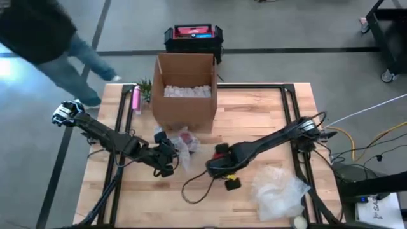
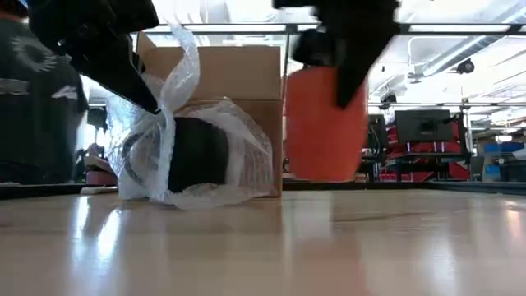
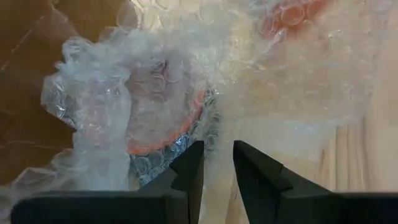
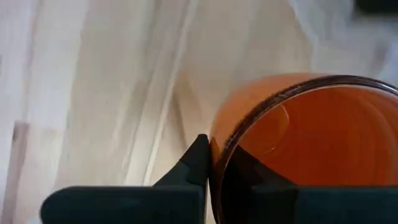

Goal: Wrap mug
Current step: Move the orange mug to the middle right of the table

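Orange mug point(image 4: 311, 143) rim pinched in right hand point(image 4: 214, 163).

Orange mug, clear wrap, brown box

Glossy orange ceramic mug point(image 4: 311, 137) showing dark rim; clear bubble-patterned plastic wrap point(image 3: 186, 81) veiling orange; plain brown cardboard box point(image 1: 184, 89).

Light wooden plank surface point(image 1: 254, 114) with black frame rails. Directly on it: open brown cardboard box point(image 1: 184, 95) holding white packing fill; bundle of clear bubble wrap point(image 1: 181, 143) just beside the box; loose crumpled clear bubble wrap sheet point(image 1: 280, 191); pink cylindrical bottle point(image 1: 135, 99).
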Available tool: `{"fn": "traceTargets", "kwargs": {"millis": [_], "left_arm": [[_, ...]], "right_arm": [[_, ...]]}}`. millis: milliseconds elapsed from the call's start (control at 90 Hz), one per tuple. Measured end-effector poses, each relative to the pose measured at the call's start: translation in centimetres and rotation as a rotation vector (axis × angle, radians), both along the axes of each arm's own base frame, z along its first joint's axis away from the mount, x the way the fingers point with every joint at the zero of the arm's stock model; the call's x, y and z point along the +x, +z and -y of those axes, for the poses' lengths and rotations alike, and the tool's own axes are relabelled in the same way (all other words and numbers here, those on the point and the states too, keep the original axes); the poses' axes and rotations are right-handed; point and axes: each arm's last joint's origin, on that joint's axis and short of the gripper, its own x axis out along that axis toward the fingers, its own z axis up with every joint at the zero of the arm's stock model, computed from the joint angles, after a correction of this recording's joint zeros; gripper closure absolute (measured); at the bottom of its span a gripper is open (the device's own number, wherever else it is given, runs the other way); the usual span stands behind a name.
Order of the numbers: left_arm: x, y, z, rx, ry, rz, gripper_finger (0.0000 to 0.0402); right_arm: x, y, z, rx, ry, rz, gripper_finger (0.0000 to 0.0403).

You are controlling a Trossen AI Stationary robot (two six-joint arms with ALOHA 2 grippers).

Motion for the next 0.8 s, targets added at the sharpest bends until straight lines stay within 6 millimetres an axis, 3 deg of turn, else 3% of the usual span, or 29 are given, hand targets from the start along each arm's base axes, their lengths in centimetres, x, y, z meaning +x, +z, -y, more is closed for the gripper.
{"fn": "traceTargets", "kwargs": {"millis": [233,422,589,800], "left_arm": [[0.0,0.0,0.0,-0.001,0.0,0.001,0.0327],[0.0,0.0,0.0,-0.001,0.0,0.001,0.0327],[0.0,0.0,0.0,-0.001,0.0,0.002,0.0327],[0.0,0.0,0.0,-0.001,0.0,0.003,0.0327]], "right_arm": [[-6.2,-0.9,4.2,-0.061,-0.222,-0.059,0.0402],[-9.2,-1.3,6.0,-0.054,-0.334,-0.058,0.0402],[-10.4,-2.2,6.4,-0.047,-0.397,-0.029,0.0395],[-10.5,-3.3,6.4,-0.055,-0.423,-0.052,0.0351]]}}
